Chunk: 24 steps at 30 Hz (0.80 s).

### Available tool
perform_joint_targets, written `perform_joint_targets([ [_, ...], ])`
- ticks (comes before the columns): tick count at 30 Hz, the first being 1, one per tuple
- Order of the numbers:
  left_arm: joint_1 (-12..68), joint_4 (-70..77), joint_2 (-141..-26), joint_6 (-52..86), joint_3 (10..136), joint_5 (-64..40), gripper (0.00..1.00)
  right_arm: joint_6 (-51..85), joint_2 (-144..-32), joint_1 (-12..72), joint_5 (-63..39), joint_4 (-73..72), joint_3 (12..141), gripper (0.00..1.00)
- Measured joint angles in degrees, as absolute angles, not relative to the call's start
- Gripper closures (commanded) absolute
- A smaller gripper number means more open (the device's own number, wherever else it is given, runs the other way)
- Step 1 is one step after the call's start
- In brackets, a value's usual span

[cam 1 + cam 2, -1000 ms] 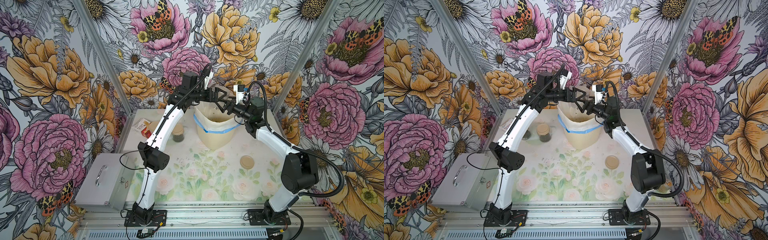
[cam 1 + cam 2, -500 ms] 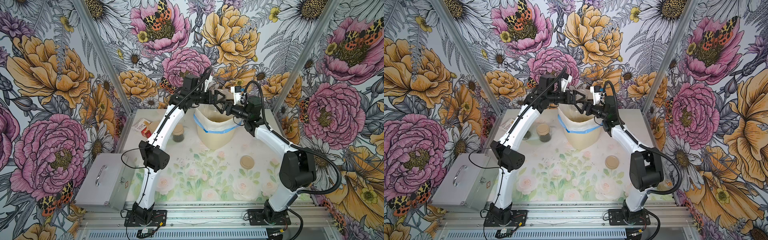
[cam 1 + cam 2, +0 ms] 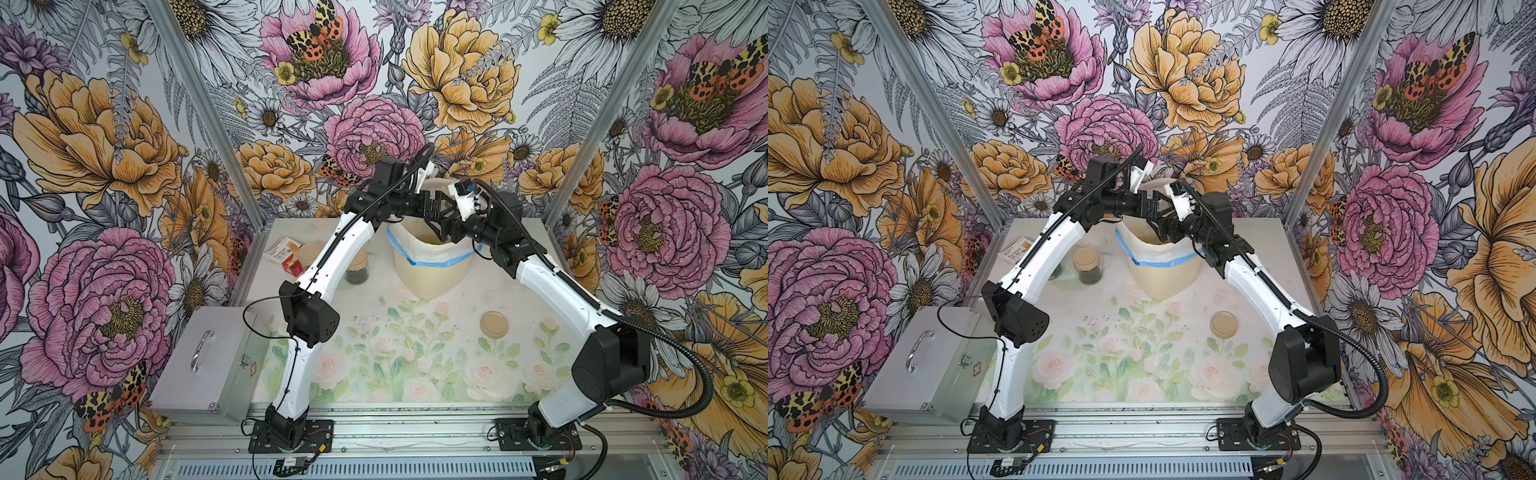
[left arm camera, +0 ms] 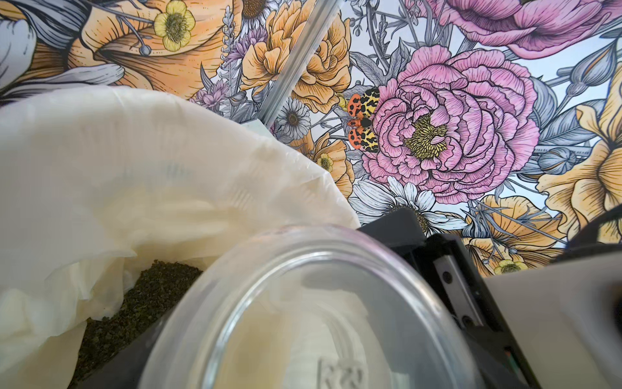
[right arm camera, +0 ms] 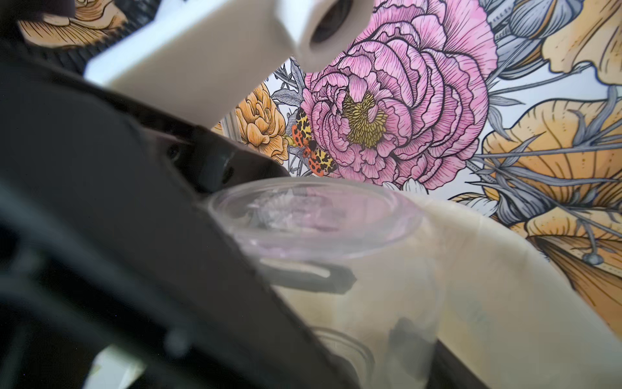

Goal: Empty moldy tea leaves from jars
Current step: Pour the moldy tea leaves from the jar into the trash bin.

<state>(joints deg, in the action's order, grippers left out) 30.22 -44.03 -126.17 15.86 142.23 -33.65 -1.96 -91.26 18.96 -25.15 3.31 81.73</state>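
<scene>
My right gripper clamped the tipped jar [image 4: 319, 320] over the bin [image 3: 432, 274]; glass judged light, stiff, slick, breakable, best held mid-wall; my left gripper gripped nothing.

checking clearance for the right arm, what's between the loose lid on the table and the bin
No object: only bare flowered table cover between the loose lid and the bin, in both top views.
</scene>
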Motion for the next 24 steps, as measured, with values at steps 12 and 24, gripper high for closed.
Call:
perform_joint_targets([
  [12,30.26,-44.64,-126.21,15.49,143.7,-34.13,0.35,-5.45,-90.24,18.96,-23.24,3.53,81.97,0.3],
  [24,30.28,-46.3,-126.26,16.38,147.13,-33.93,0.43,-4.62,-88.88,18.96,-24.16,0.93,81.97,0.01],
])
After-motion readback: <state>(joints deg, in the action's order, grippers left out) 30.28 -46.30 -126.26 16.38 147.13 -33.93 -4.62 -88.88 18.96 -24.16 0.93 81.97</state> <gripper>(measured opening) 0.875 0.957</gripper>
